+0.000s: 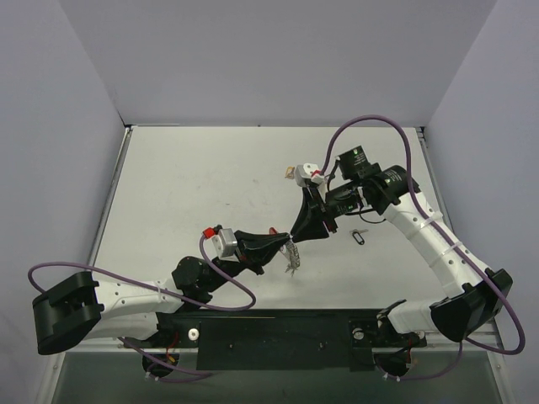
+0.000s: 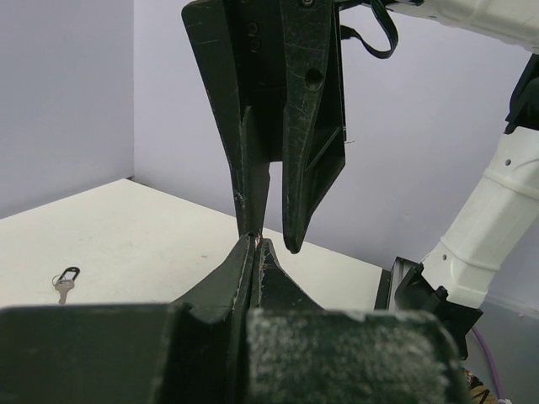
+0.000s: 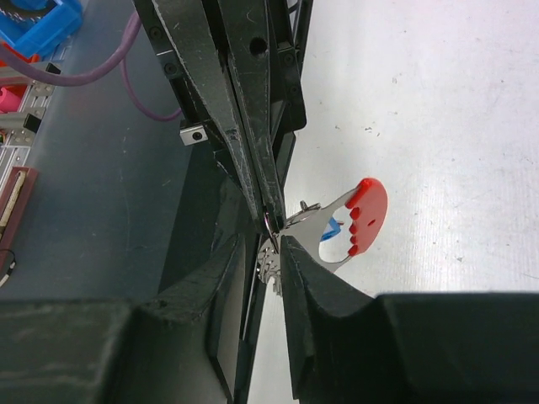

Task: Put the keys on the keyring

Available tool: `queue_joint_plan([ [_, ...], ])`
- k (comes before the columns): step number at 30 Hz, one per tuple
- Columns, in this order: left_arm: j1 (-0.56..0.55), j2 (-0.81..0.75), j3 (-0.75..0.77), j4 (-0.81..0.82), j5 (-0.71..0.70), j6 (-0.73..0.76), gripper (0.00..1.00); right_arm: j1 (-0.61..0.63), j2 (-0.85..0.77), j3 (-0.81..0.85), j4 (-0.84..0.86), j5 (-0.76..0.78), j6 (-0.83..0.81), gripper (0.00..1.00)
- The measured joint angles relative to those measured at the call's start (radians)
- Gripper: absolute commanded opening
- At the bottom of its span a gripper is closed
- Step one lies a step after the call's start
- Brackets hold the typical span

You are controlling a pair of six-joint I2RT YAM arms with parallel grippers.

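Left pincer clenched on the keyring (red tag visible), right pincer parted just beside it.

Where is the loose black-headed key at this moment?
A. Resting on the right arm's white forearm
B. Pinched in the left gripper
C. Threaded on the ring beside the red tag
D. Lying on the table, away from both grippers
D: the key lies flat on the table, off to one side of where the left gripper and the right gripper meet, and neither touches it.
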Motion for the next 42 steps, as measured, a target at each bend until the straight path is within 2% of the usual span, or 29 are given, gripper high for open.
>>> queue_joint_plan([
  [9, -0.006, 0.0, 0.0, 0.0, 0.0, 0.011, 0.0, 0.014, 0.001, 0.0, 0.0, 0.0, -0.016, 0.18],
  [15, -0.01, 0.0, 0.0, 0.0, 0.0, 0.018, 0.0, 0.016, 0.007, 0.0, 0.0, 0.001, -0.021, 0.1],
  [16, -0.01, 0.0, 0.0, 0.0, 0.0, 0.019, 0.0, 0.016, 0.008, 0.0, 0.0, 0.001, -0.021, 0.05],
  [18, -0.01, 0.0, 0.0, 0.0, 0.0, 0.021, 0.0, 0.016, 0.008, 0.0, 0.0, 0.002, -0.024, 0.02],
  [20, -0.01, -0.002, 0.0, -0.002, -0.001, 0.022, 0.0, 0.015, 0.008, 0.0, -0.001, 0.002, -0.026, 0.03],
  [24, -0.01, -0.009, 0.0, -0.01, 0.0, 0.022, 0.0, 0.015, 0.008, 0.0, -0.003, 0.0, -0.028, 0.12],
  [38, -0.013, -0.024, 0.0, -0.005, 0.0, 0.024, 0.0, 0.018, 0.011, -0.011, -0.011, -0.008, -0.035, 0.09],
  [42, -0.017, -0.024, 0.0, -0.004, 0.0, 0.024, 0.0, 0.018, 0.011, -0.011, -0.013, -0.012, -0.035, 0.04],
])
